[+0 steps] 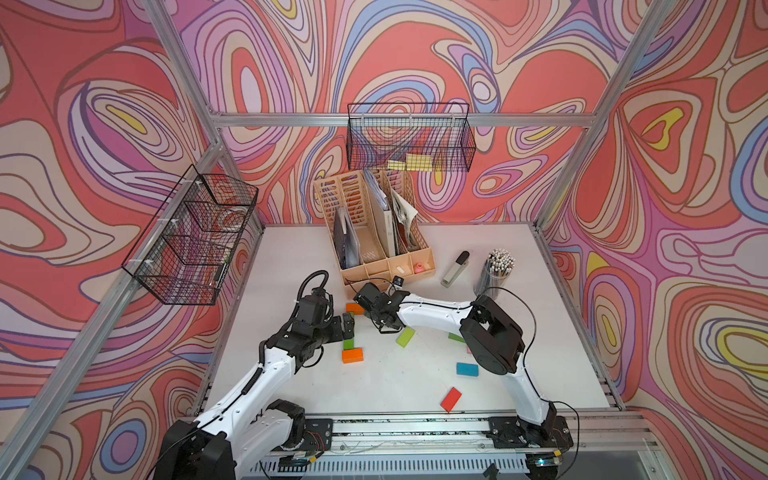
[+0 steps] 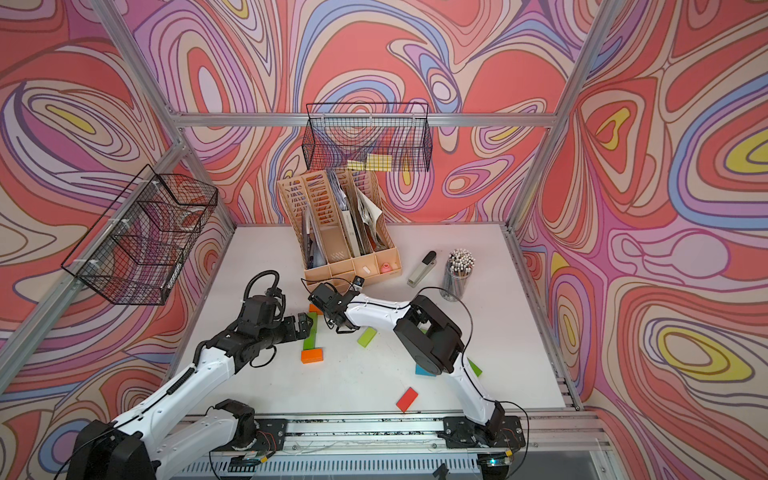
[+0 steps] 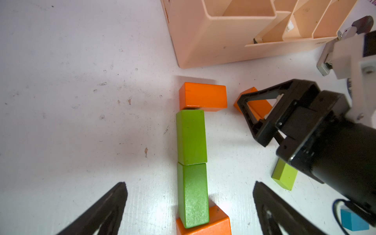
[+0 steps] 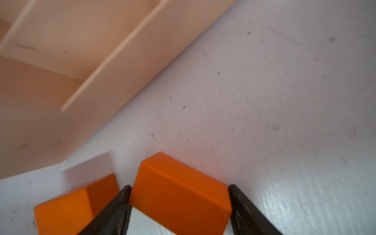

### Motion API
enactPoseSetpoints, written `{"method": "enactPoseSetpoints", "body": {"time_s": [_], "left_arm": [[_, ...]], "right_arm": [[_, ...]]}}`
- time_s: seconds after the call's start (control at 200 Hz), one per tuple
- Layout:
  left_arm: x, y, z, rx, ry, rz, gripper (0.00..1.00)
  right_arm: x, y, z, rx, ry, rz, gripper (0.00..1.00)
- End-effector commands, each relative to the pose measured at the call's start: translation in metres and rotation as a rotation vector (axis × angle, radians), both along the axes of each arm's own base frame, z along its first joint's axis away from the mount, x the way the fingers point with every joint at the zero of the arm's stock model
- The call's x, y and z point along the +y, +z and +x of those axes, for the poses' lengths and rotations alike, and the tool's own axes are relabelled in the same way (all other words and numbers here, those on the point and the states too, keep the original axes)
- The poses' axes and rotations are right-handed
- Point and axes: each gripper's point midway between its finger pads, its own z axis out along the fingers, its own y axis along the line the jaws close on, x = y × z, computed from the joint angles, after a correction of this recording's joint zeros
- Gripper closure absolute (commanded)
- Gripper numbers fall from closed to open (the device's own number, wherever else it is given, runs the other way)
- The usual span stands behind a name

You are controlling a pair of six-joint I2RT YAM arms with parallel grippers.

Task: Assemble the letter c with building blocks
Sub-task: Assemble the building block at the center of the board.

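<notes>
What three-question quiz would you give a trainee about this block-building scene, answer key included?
1. True or false: the left gripper is shut on a block.
2. Which block sits between the jaws of the right gripper? A) a green one B) the loose orange block C) a red one
3. Fill in: the straight line of green blocks between the two orange end blocks is made of ___ blocks.
Key: 1 false; 2 B; 3 two.
</notes>
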Motion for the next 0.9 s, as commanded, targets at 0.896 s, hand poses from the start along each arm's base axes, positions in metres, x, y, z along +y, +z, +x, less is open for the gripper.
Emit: {"method": "enactPoseSetpoints", "body": {"time_s": [0.896], "left_arm": [[0.002,-0.004,-0.007,0.010,0.000,0.008,0.00]], "right_arm": [[-0.020,0.039,-0.008,-0.006,0.152,0.066,0.29]]}}
